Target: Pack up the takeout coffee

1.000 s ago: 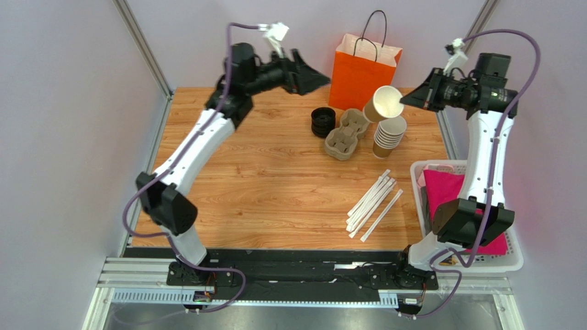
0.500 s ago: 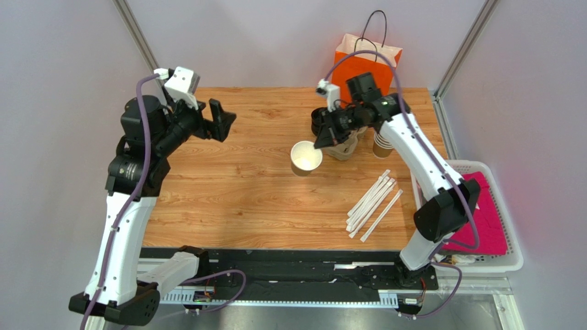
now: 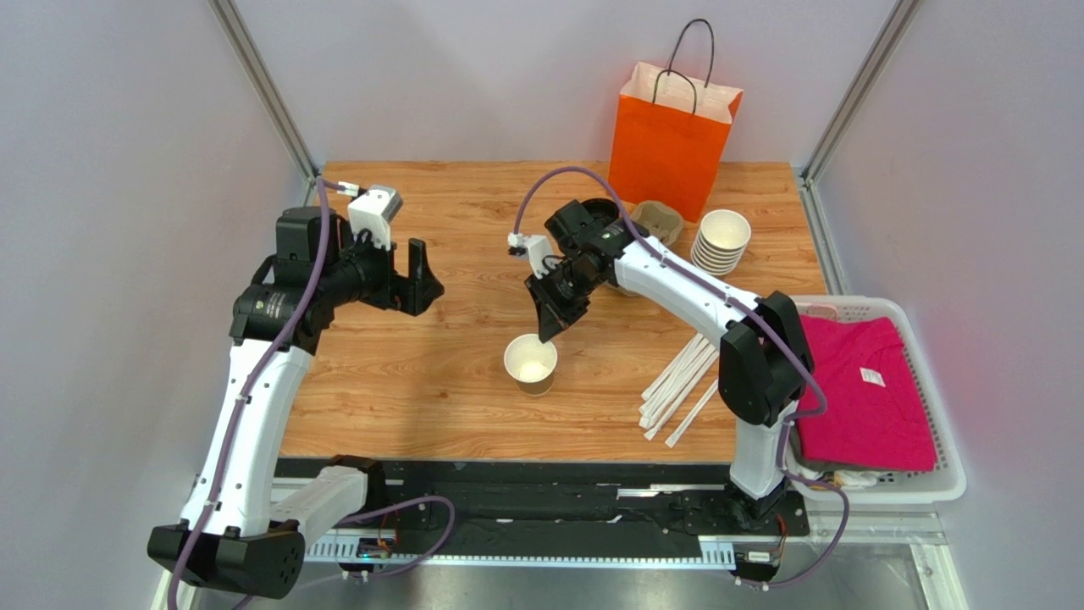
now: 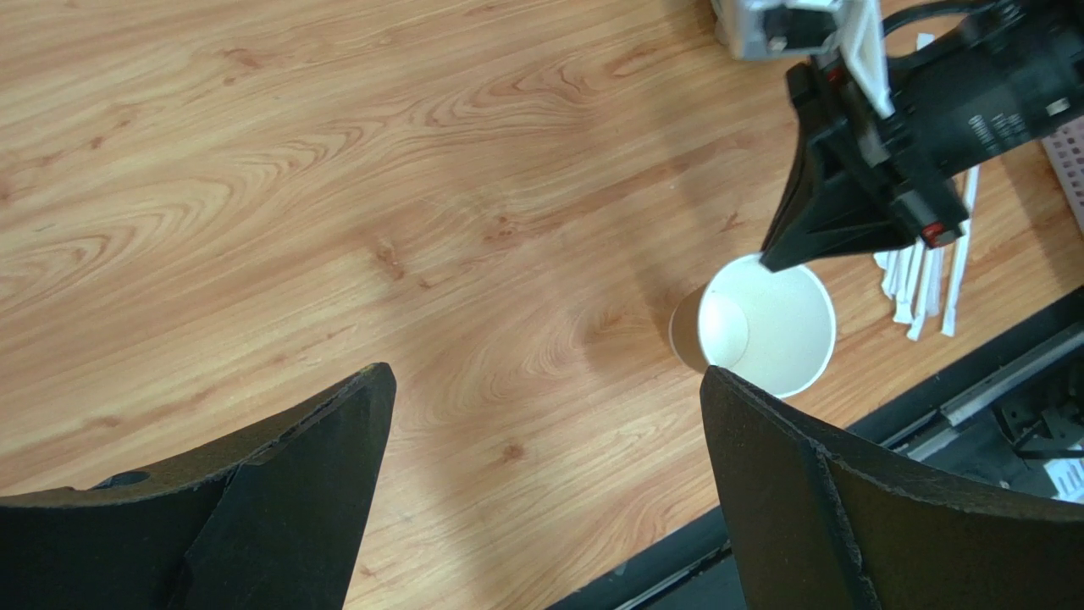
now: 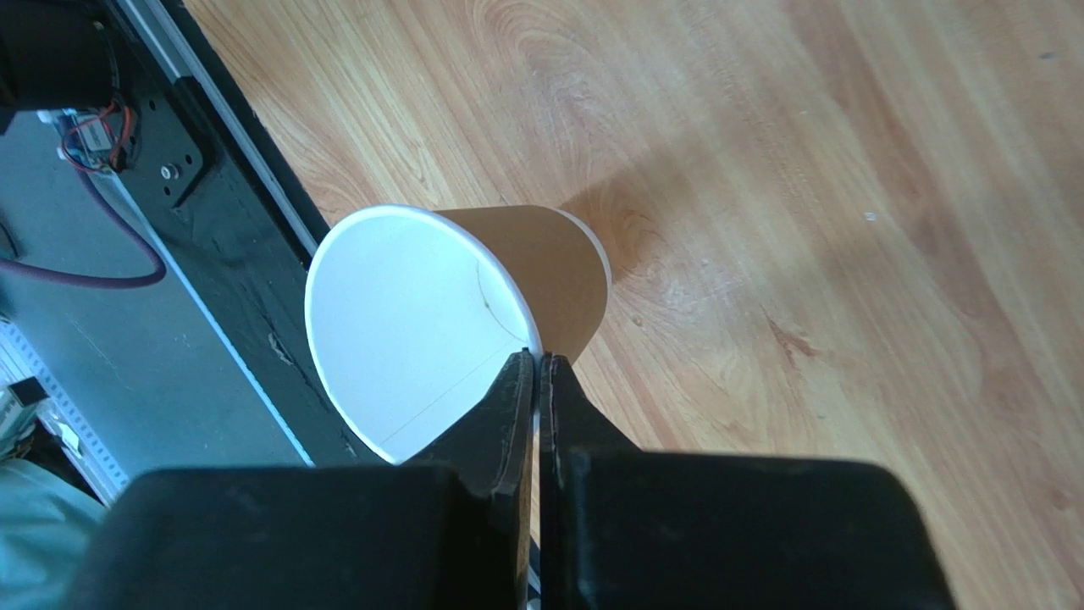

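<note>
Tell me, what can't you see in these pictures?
- Inside of the orange paper bag: top view, its own walls hide it.
- Part of the brown pulp cup carrier: top view, the right arm covers it.
- Underside of the tan paper cup: right wrist view, the cup's own wall hides it.

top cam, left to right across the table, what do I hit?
left gripper → cup → straws → basket
</note>
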Robot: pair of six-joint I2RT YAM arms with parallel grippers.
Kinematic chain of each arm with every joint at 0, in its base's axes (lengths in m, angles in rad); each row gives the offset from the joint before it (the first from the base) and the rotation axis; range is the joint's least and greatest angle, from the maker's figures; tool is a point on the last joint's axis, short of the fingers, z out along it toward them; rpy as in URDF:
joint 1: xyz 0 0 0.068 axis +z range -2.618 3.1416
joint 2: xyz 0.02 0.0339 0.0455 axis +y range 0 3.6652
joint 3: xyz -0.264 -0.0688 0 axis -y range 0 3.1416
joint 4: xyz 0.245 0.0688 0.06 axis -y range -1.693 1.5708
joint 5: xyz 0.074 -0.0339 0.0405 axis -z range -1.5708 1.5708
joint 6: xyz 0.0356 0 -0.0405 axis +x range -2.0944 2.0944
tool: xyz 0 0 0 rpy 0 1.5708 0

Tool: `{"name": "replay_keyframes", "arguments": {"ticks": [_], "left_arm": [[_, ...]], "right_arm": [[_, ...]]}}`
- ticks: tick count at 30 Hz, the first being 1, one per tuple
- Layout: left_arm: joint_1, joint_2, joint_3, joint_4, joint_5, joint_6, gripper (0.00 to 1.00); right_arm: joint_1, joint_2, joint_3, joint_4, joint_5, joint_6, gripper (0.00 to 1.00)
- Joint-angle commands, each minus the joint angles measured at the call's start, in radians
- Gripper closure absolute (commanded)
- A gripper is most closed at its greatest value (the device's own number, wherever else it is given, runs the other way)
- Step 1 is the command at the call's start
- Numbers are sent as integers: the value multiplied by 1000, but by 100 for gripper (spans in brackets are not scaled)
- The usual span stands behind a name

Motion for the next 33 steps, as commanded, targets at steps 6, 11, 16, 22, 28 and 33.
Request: {"name": "replay_keyframes", "arguments": {"ticks": [6, 11, 16, 22, 28, 33], "left_arm": [[11, 23, -11, 55, 81, -47, 1], [13, 43, -11, 72, 83, -65, 1], [13, 60, 5, 69, 90, -65, 1], [13, 75, 31, 66, 124, -64, 1], [13, 99, 69, 80, 126, -65, 1], [13, 129, 84, 122, 127, -87, 1]], "right_arm": [[15, -18, -84, 135, 8, -18, 100], [15, -27, -116, 162, -6, -42, 96], [15, -47, -135, 157, -10, -61, 74], [-22, -110, -49, 111, -47, -61, 44], [-190, -79, 173, 88, 17, 14, 43], [-315, 42, 411, 85, 246, 125, 48]]}}
